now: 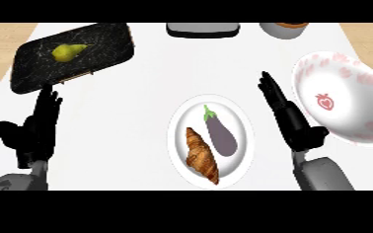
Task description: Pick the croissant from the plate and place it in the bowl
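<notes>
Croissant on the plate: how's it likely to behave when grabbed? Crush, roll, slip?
Probably light and crushable: the croissant looks layered and ridged. Unlikely to roll: it is long, tapered and lies flat on the plate. The eggplant lies close beside it, so fingers on that side may nudge it.

At 3 o'clock the bowl [336, 86] runs off the right edge. A grey object [202, 29] at 12 o'clock and a round container [285, 30] at 1 o'clock are cut by the upper edge, with too little showing to name them. The left forearm [22, 180] at 7 o'clock and the right forearm [324, 175] at 5 o'clock are cut off below.
</notes>
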